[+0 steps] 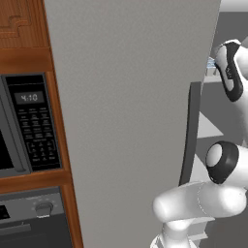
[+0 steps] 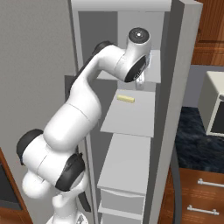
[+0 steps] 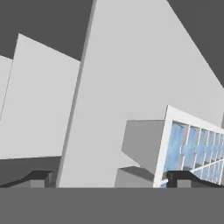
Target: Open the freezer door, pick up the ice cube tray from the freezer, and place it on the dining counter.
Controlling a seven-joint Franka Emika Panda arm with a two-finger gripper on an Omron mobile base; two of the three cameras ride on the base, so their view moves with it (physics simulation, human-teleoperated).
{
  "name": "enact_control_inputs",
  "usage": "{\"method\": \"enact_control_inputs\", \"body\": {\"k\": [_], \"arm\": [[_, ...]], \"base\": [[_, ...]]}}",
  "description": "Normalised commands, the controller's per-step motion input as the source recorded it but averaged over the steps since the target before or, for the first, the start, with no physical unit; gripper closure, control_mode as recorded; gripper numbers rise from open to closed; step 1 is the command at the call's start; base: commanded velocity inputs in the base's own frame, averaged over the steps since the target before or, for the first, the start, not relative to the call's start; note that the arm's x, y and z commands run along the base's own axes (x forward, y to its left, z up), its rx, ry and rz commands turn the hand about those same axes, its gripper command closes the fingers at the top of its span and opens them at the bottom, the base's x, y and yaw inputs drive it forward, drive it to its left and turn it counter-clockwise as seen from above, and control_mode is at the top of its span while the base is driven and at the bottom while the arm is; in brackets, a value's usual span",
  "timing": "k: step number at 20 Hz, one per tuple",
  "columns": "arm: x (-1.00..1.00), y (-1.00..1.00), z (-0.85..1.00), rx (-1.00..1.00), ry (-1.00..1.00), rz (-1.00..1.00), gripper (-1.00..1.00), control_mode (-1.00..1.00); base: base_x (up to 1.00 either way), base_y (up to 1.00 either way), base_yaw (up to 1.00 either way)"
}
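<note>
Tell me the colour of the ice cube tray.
Pale blue cells in a white grid frame; the ice cube tray shows best in the hand view.

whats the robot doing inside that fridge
The freezer door stands open and the white arm is reaching into the freezer, up at an upper shelf. In the hand view the open gripper sits right by the ice cube tray, one fingertip in front of its near edge, nothing gripped yet. A small yellow block lies on the shelf below.

ice cube tray (image 3: 192, 148): 1 | microwave (image 1: 29, 126): 1 | yellow stick (image 2: 125, 99): 1
</note>
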Motion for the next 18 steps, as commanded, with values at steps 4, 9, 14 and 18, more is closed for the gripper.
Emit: {"method": "enact_control_inputs", "body": {"k": [4,9,14,18], "arm": [[0.42,-0.09,-0.03,-0.01,-0.03,-0.03,-1.0,-1.0],[-0.03,-0.11,0.0,-0.05,-0.4,0.0,-1.0,-1.0],[0.26,0.14,-0.49,-0.14,-0.33,0.0,-1.0,-1.0],[0.2,0.36,-0.56,-0.12,-0.11,0.0,-1.0,-1.0]], "base": [[0.0,0.0,0.0],[0.0,0.0,0.0],[0.0,0.0,0.0],[0.0,0.0,0.0]]}}
